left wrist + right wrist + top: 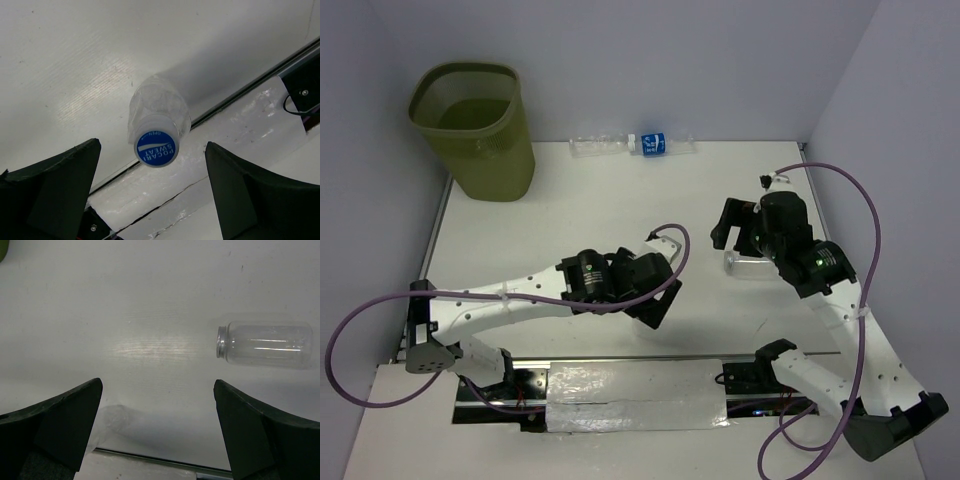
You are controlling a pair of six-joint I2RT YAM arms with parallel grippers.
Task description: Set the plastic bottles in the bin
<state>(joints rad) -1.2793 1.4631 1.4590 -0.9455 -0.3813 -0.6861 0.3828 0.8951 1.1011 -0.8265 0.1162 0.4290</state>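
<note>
The olive-green bin stands at the far left corner. Two clear bottles lie along the back wall, one plain and one with a blue label. My left gripper is open; in its wrist view a crinkly bottle with a blue cap stands just ahead of the open left gripper, cap towards me, untouched. My right gripper is open and empty next to a clear bottle. The right wrist view shows the open right gripper, a capless clear bottle lying ahead to the right, and a faint crinkly bottle by the left finger.
A black rail with a foil-covered strip runs along the table's near edge between the arm bases. Purple cables loop off both arms. Walls close the table at the back and on both sides.
</note>
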